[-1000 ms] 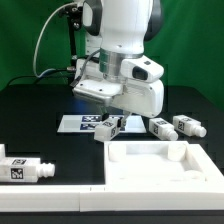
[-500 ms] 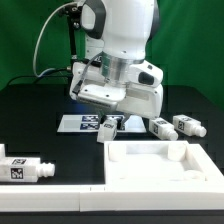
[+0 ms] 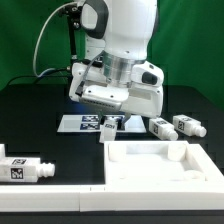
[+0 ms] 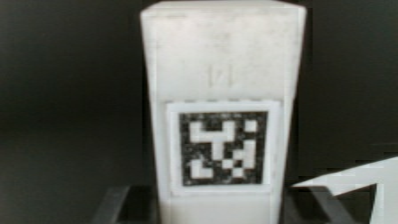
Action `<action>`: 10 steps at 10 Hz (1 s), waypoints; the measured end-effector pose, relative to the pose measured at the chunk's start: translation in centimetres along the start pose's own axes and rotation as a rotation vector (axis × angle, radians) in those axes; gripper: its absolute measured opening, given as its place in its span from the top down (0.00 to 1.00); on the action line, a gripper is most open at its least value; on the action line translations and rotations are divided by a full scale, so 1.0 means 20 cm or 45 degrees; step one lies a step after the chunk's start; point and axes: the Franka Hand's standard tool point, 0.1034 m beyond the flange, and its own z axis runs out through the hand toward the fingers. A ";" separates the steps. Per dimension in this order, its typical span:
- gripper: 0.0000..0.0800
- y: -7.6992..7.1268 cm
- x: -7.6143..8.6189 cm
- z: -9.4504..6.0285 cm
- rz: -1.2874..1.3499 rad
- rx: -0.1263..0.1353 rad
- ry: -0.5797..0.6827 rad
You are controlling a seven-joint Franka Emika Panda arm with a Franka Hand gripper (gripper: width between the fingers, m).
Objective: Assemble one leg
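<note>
One leg [image 3: 110, 124], a chunky white peg with a tag sticker, lies on the black table by the marker board [image 3: 76, 123], just beyond the far corner of the white panel [image 3: 150, 172]. My gripper [image 3: 108, 113] hangs right over it. In the wrist view the leg [image 4: 222, 90] fills the middle, its tag facing the camera. My gripper [image 4: 228, 208] straddles it. One dark finger [image 4: 128, 205] sits close to the leg's side and the other sits close to the opposite side. The jaws are closed on the leg.
Two more legs [image 3: 160, 127] [image 3: 188, 126] lie at the exterior view's right, behind the panel. Another leg [image 3: 25, 168] lies at the front left behind a white rail. The marker board's edge [image 4: 365, 180] shows beside the right finger.
The gripper has turned a little, still closed on the leg. The leg under it is still in about the same spot.
</note>
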 end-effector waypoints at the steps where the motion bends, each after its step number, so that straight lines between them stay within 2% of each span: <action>1: 0.46 0.00 0.00 0.00 0.008 0.000 0.001; 2: 0.30 0.00 0.00 0.00 0.015 0.001 0.001; 3: 0.30 0.00 0.00 0.00 0.038 0.001 0.002; 4: 0.21 -0.01 0.00 -0.01 0.078 0.008 0.001; 6: 0.19 -0.06 -0.06 -0.18 0.226 0.022 -0.062; 7: 0.19 -0.08 -0.10 -0.24 0.454 0.028 -0.090; 8: 0.19 -0.09 -0.14 -0.27 0.678 0.033 -0.100; 10: 0.19 -0.05 -0.23 -0.31 1.149 0.042 -0.131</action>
